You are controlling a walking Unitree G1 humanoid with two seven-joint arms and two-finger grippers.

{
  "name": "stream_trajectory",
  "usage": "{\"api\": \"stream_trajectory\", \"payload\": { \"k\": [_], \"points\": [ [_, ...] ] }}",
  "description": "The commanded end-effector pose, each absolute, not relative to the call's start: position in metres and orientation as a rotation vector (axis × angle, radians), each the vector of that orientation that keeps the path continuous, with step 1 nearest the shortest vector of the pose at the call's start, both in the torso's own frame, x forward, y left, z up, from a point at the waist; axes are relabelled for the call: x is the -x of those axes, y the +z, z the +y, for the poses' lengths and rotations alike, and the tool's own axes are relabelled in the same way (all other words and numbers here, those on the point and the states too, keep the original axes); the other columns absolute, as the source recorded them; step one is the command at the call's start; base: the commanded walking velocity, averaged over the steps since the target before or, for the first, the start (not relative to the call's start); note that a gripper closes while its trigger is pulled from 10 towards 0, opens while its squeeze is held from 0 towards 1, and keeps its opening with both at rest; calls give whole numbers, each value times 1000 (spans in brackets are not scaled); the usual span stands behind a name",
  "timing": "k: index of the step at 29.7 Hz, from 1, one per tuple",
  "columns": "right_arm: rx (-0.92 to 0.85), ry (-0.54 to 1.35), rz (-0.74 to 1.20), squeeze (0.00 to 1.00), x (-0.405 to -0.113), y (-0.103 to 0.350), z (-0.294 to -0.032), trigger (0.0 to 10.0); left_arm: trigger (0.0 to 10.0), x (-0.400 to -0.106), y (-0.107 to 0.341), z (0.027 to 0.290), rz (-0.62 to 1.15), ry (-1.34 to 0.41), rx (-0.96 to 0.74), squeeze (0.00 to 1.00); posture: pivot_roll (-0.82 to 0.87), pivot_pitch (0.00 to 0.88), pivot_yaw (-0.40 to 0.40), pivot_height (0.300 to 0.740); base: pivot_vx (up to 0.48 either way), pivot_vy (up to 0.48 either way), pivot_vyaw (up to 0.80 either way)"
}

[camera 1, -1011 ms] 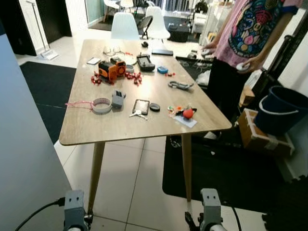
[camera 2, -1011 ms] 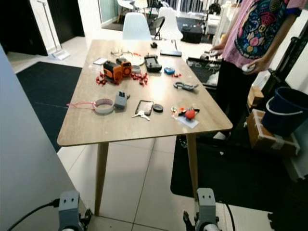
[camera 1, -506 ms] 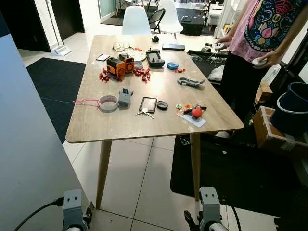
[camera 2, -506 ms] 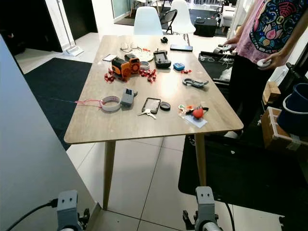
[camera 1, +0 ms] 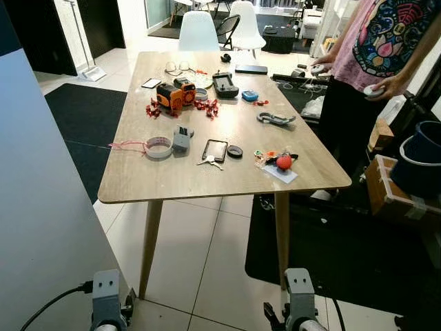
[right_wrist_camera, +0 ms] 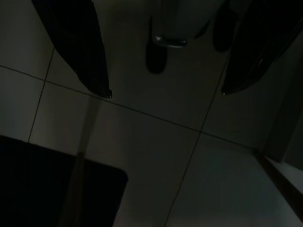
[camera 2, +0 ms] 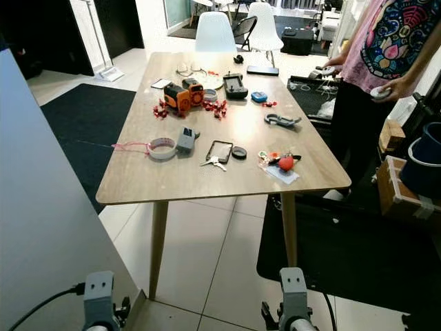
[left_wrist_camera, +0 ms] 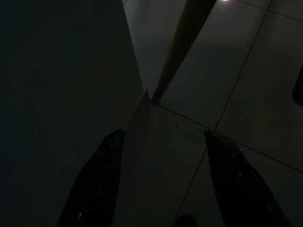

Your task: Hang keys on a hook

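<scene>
Over the last second the view of the tabletop (camera 1: 138, 181) had shifted only slightly. The keys (camera 1: 208, 163) lay untouched beside a phone (camera 1: 215, 149). Left tool (left_wrist_camera: 161, 179) and right tool (right_wrist_camera: 163, 71) hung low, spread open, empty.

Person (camera 1: 372, 62) cut off by top edge; head not seen. Bucket (camera 1: 420, 158) and box (camera 1: 396, 196) cut by right edge. Both arms cropped at bottom edge, w/ just the wrist housings seen. Keys (camera 1: 207, 162) too small for key count to be told. Red bits (camera 1: 207, 106) by the orange gadget (camera 1: 171, 96) too small to be identified. Wrist views very dark: left fingers (left_wrist_camera: 97, 189) and right fingers (right_wrist_camera: 85, 52) made out as spread apart over floor tiles, little else.
</scene>
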State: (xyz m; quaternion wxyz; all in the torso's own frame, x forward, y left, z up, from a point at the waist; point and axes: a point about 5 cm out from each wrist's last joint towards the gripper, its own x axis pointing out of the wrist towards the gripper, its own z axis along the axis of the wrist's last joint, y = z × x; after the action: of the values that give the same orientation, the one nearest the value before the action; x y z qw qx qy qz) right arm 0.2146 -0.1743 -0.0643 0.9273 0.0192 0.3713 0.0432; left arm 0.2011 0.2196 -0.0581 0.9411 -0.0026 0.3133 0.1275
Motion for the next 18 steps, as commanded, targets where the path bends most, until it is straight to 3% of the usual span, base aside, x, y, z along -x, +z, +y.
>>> {"api": "stream_trajectory", "payload": {
  "k": [1, 3, 18],
  "points": [
    [-38, 82, 777, 0, -211, -67, -177, 10000, 10000, -198, -60, 222, 657, 259, -11, 0, 48, 56, -15, 740, 0, -480, 0],
    [-37, 82, 779, 0, -210, -67, -177, 10000, 10000, -198, -60, 221, 657, 264, -8, 0, 48, 57, -16, 740, 0, -452, 0],
    [-35, 81, 784, 0, -210, -67, -178, 10000, 10000, -202, -59, 220, 658, 270, -27, 0, 50, 56, -15, 740, 0, 0, 0]
  ]
}}
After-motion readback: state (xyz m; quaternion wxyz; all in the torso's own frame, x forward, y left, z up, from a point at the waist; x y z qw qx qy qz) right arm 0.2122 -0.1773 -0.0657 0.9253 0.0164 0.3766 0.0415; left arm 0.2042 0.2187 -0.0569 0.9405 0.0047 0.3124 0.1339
